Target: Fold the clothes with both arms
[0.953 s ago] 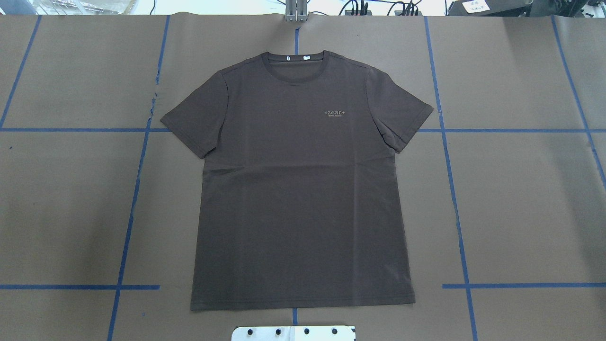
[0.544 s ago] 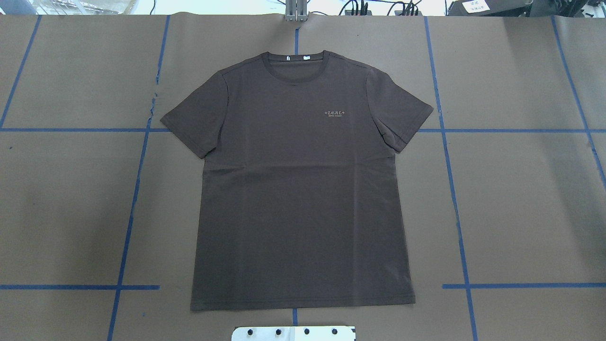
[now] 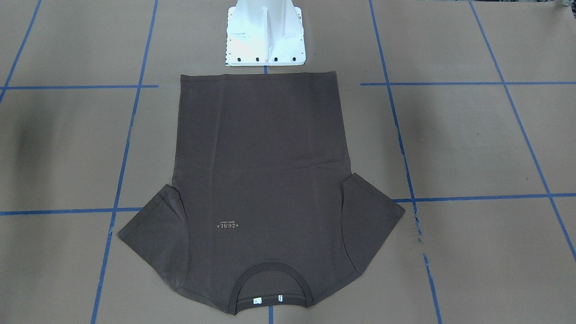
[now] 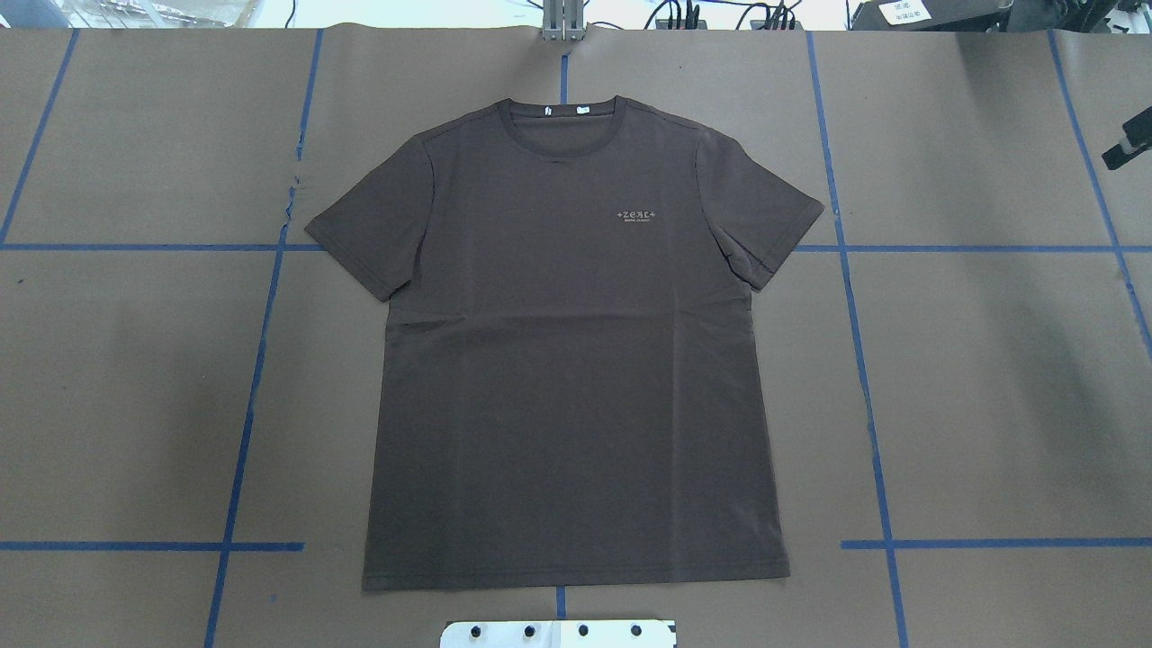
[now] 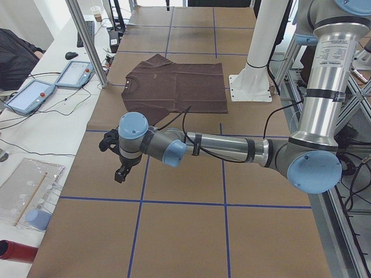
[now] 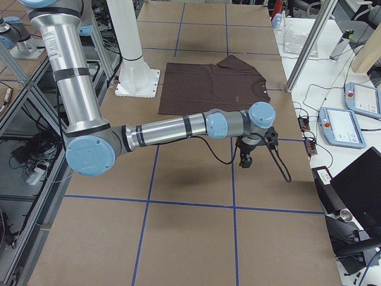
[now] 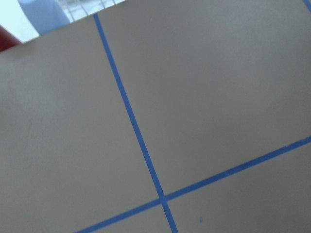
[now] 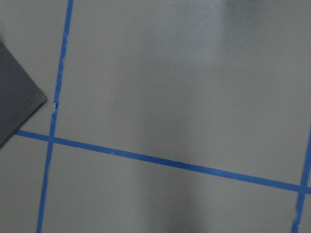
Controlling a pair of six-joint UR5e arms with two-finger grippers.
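The dark brown T-shirt (image 4: 576,360) lies flat and spread out in the middle of the table, collar at the far side and hem by the robot's base. It shows too in the front-facing view (image 3: 261,157). My left gripper (image 5: 120,172) hangs low over bare paper well off the shirt's left sleeve; it is open. My right gripper (image 6: 245,159) hovers over the paper beyond the right sleeve, and only a black tip (image 4: 1129,144) shows overhead, but it is open. The right wrist view catches that sleeve's corner (image 8: 17,97).
Brown paper with a blue tape grid (image 4: 855,360) covers the table. The white pedestal base (image 3: 264,40) stands just behind the hem. Teach pendants (image 5: 29,95) and cables lie on a side bench past the far edge, beside a metal post (image 5: 87,40).
A black tip of the right gripper has come into the overhead view at its right edge. The T-shirt has not moved.
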